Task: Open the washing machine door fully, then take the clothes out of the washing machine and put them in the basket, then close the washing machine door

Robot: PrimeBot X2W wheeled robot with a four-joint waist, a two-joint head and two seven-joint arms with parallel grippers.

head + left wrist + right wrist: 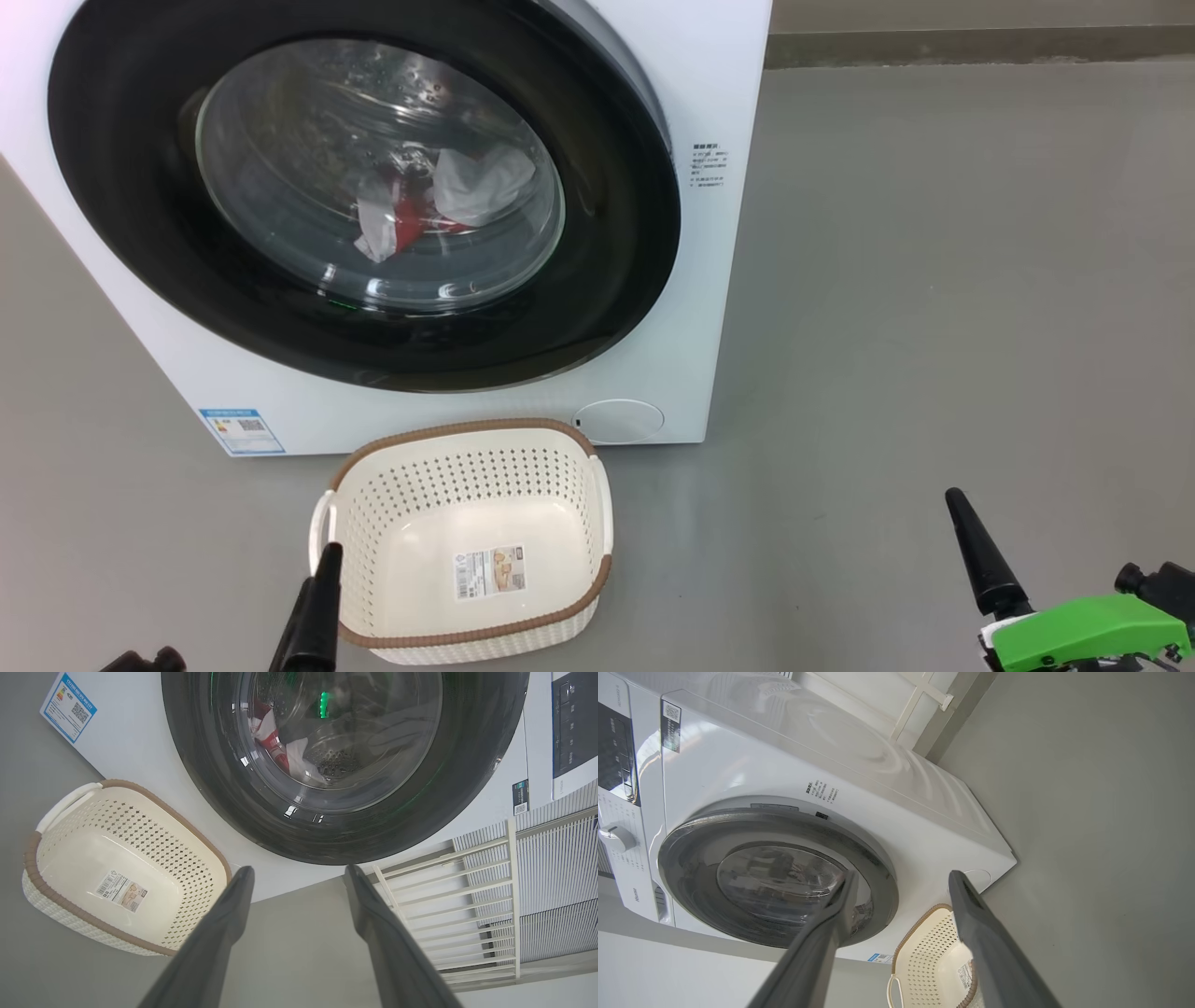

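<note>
The washing machine door (364,196), black-rimmed with a glass bowl, lies closed against the front of the washing machine (709,280). Behind the glass, the clothes (411,210) sit low in the drum, red and white. The basket (467,429) stands on the grey floor (934,280) just before the machine, below the door.

The head view gives the round flap (618,420). The left wrist view adds a dark control panel (574,723) and a white railing (467,896). The right wrist view adds a knob (616,837).

A blue energy label (241,431), black print (709,165) beside the door and the basket's paper label (489,572) are too small to read.

My left gripper (299,870) and right gripper (901,875) hold their fingers spread, grasping nothing.
</note>
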